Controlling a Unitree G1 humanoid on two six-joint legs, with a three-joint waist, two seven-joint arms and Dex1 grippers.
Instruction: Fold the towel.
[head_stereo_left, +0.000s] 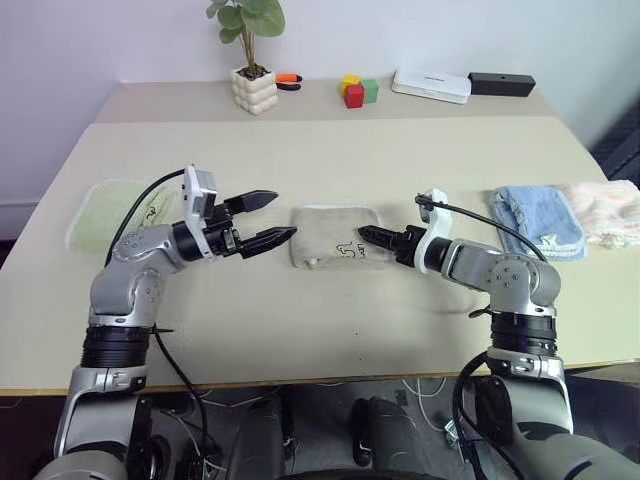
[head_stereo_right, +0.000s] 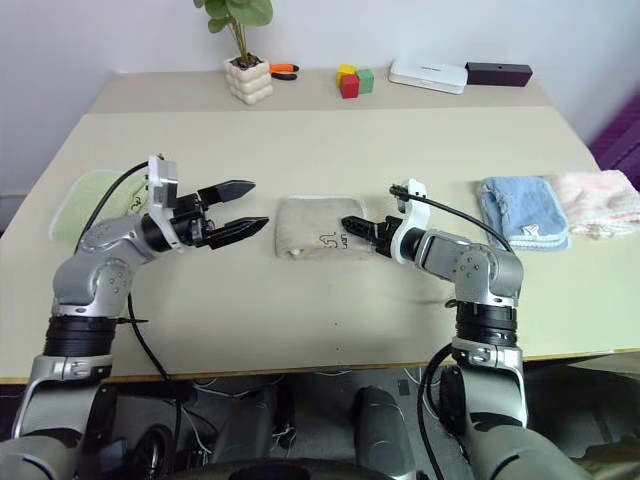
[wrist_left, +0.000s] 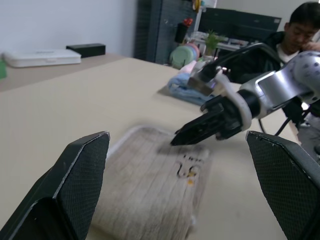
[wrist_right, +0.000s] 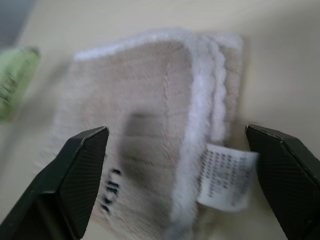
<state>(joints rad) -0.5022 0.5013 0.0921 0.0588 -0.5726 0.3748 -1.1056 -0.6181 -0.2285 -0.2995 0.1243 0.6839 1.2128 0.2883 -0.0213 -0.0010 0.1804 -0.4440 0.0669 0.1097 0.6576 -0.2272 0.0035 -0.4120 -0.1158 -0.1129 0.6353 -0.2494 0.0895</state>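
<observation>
In the left eye view I see the beige towel (head_stereo_left: 335, 237) folded into a small packet at the middle of the table (head_stereo_left: 330, 150), between my two arms. My left gripper (head_stereo_left: 268, 220) hovers just beside the towel's left edge with both fingers spread apart, holding nothing. My right gripper (head_stereo_left: 371, 238) points at the towel's right edge; here I cannot tell its opening. A green folded towel (head_stereo_left: 112, 208) lies at the far left, a blue folded towel (head_stereo_left: 538, 220) and a pink cloth (head_stereo_left: 606, 211) at the right. In the left wrist view the right gripper (wrist_left: 186, 136) sits low over the towel's far side. In the right wrist view its fingers (wrist_right: 75, 170) stand wide, empty, with the white corded edge and the tag (wrist_right: 227, 175) between them.
</observation>
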